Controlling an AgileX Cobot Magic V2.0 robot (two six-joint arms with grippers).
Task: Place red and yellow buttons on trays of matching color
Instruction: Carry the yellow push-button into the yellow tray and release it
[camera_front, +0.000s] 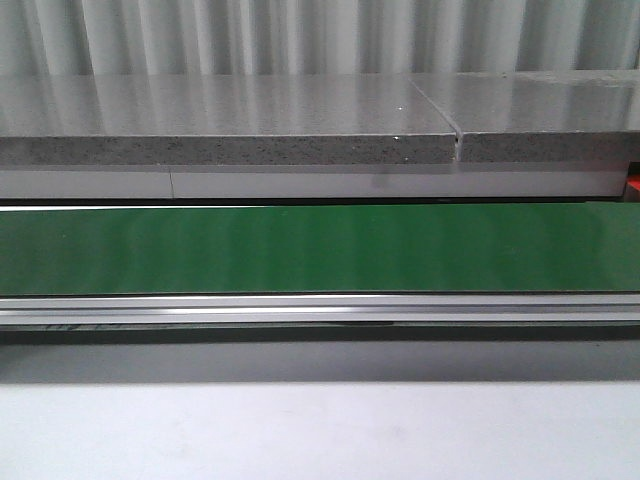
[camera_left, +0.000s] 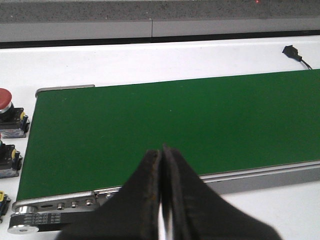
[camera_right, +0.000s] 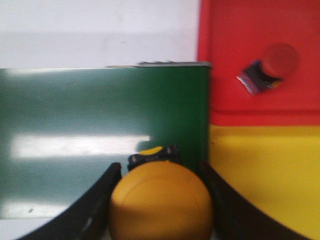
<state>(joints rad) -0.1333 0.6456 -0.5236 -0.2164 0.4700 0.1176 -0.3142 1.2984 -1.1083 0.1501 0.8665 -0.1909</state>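
In the right wrist view my right gripper (camera_right: 160, 169) is shut on a yellow button (camera_right: 160, 202), its round cap filling the space between the black fingers (camera_right: 95, 205). It hangs over the end of the green belt, beside the yellow tray (camera_right: 270, 175). A red button (camera_right: 272, 67) lies tilted on the red tray (camera_right: 235, 30). In the left wrist view my left gripper (camera_left: 161, 151) is shut on nothing, above the belt's near edge. Another red button (camera_left: 6, 107) stands off the belt's end. Neither gripper shows in the front view.
The green conveyor belt (camera_left: 175, 125) runs across the front view (camera_front: 320, 248) with a metal rail along its near side. Two more button bases (camera_left: 7, 161) sit cut off beside the red one. A grey stone counter (camera_front: 230, 130) lies behind. A black sensor (camera_left: 291, 50) sits beyond the belt.
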